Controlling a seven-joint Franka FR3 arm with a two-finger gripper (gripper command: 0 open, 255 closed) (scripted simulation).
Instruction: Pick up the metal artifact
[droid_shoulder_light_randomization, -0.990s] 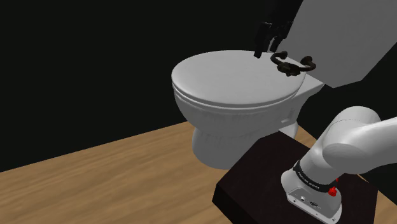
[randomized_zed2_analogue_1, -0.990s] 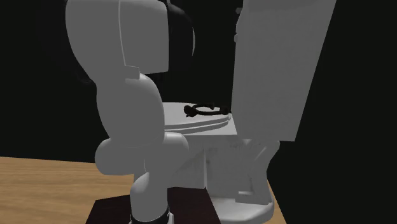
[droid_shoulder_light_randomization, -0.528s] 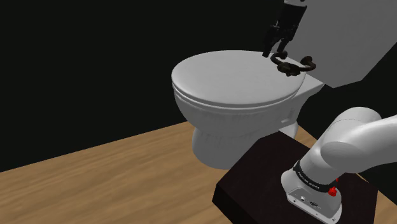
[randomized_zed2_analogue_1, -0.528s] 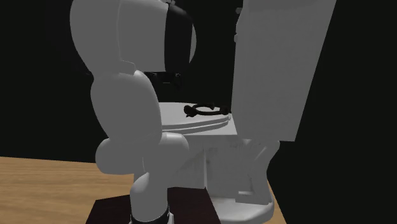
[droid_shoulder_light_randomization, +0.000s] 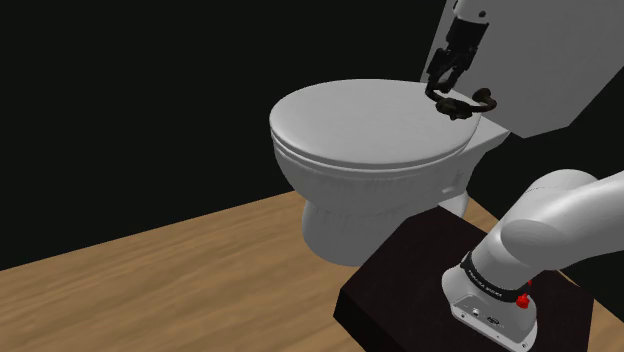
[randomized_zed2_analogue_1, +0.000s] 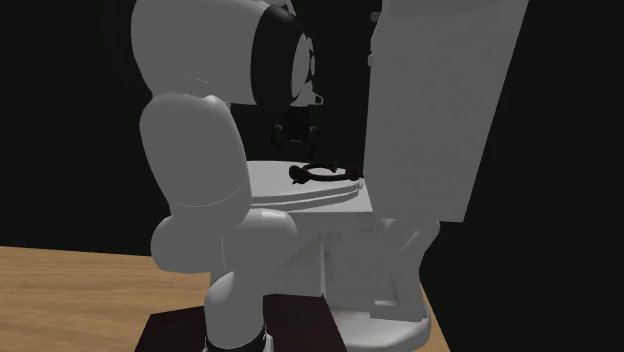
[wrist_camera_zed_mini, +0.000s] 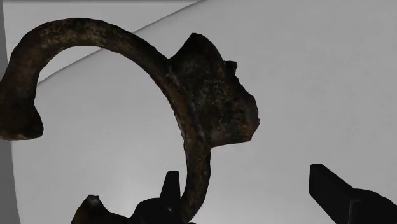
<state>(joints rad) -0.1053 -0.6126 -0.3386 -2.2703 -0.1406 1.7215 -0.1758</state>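
Note:
The metal artifact (droid_shoulder_light_randomization: 461, 102) is a dark, rusty curved ring with a lump on it. It lies on the white toilet (droid_shoulder_light_randomization: 370, 130), on the rear part of the shut lid and just before the tank (droid_shoulder_light_randomization: 540, 60). My black gripper (droid_shoulder_light_randomization: 440, 84) hangs just above the ring's end on the shoulder view's left. In the second exterior view the gripper (randomized_zed2_analogue_1: 293, 140) stands over the artifact (randomized_zed2_analogue_1: 322, 173), a little to its left. Seen from the wrist, the artifact (wrist_camera_zed_mini: 191, 108) lies close below the open gripper (wrist_camera_zed_mini: 251, 197). The ring's bar runs right beside one finger (wrist_camera_zed_mini: 170, 191), and nothing is clasped.
The tall tank (randomized_zed2_analogue_1: 440, 100) rises right behind the artifact. A wooden floor (droid_shoulder_light_randomization: 200, 270) lies under the toilet, with black area beyond it. My dark stand (droid_shoulder_light_randomization: 410, 290) sits at the shoulder view's lower right. The white arm (randomized_zed2_analogue_1: 200, 160) blocks much of the second exterior view.
The gripper has travelled toward the shoulder view's right, from over the lid's rear edge to just above the artifact. The artifact has not moved.

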